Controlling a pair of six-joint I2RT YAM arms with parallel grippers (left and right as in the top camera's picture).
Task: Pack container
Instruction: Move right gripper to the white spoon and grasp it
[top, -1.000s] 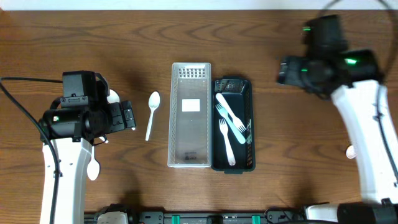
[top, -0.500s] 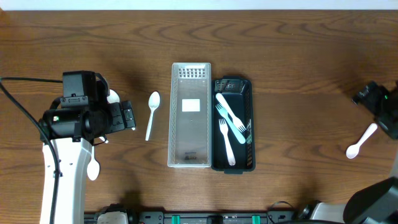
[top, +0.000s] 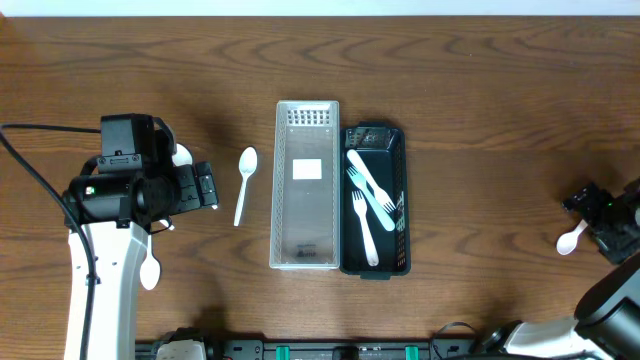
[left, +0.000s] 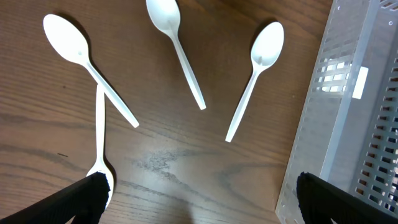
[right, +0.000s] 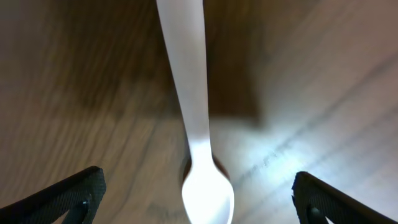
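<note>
The right claw hangs wide open and empty over a white spoon lying on the bench near its right edge, the spoon lined up between the fingers, clear of both. The left claw is spread just as wide with nothing in it, above four spoons scattered on the wood just left of the clear tray. Farther in, at mid-bench, that tray stands flush against a black tray holding white forks.
</note>
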